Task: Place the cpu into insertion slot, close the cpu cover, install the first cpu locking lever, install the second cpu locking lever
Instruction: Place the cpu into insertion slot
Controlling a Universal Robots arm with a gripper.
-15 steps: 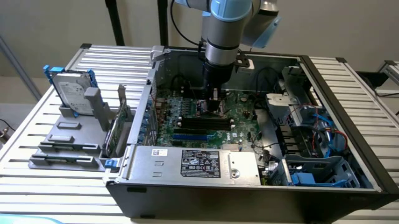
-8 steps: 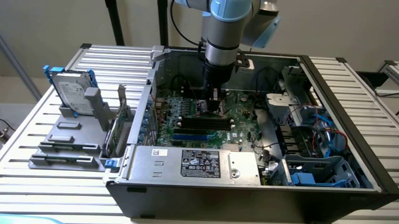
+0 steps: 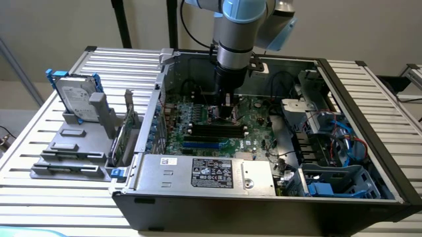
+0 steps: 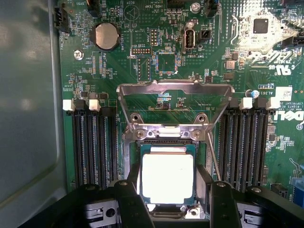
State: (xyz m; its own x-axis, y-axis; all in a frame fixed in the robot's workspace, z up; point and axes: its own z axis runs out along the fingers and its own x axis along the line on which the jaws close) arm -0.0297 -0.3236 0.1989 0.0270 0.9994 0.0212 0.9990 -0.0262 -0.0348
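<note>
Black tool fingers are clasping the cpu by two opposite edges, holding it right over the insertion slot. Beyond it, the cpu cover is standing swung open above the green board, between banks of memory slots.

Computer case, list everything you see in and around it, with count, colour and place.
computer case: one, black, open on the slatted table
motherboard: one, green, inside the case
cpu: one, silver, at the insertion slot
cpu cover: one, silvery, flipped open
memory slots: several, black, flanking the slot
coin battery: one, silver, on the motherboard
hard drive: one, silver, on the exterior view's left
end effector: one, black, over the cpu
</note>
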